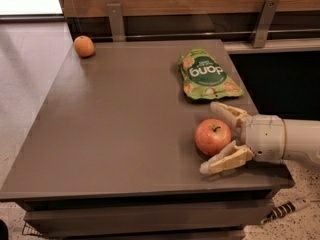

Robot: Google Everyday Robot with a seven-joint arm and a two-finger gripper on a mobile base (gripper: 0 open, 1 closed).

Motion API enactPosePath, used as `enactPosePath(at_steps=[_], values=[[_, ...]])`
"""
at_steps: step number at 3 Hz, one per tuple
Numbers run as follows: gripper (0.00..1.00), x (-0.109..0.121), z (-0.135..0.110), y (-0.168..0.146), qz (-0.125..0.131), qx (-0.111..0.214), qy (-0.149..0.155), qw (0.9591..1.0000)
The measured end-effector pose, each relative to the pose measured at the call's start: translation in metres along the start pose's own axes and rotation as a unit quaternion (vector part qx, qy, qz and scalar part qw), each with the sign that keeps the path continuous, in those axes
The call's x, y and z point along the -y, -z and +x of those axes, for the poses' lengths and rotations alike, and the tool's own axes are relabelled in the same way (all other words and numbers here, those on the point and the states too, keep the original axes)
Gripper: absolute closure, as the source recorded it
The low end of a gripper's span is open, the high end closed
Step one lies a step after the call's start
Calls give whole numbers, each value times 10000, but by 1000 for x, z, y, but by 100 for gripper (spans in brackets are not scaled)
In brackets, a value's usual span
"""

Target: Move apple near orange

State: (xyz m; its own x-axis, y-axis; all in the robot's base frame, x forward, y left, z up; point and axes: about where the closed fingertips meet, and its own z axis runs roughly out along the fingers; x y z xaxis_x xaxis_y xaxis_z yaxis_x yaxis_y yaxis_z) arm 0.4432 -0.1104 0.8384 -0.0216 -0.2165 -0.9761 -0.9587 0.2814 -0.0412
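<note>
My gripper (209,138) hangs over the bench's (115,134) right edge, fingers spread before and behind the apple (213,136). The bag (206,76) lies behind them; the orange (84,46) sits at the back-left corner.

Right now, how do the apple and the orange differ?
The apple is red-pink with a dark stem; the orange is plain orange, stemless. The apple looks larger than the orange. The apple sits near-right between the open hand's fingers; the orange sits alone, far-left. Both are round, on the table.
</note>
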Motion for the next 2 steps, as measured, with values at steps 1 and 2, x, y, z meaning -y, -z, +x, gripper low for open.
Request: enactPosePath(at_steps=[1, 2], values=[[32, -2, 1, -2, -25, -3, -3, 10000], [55, -3, 0, -4, -43, -3, 9, 10000]])
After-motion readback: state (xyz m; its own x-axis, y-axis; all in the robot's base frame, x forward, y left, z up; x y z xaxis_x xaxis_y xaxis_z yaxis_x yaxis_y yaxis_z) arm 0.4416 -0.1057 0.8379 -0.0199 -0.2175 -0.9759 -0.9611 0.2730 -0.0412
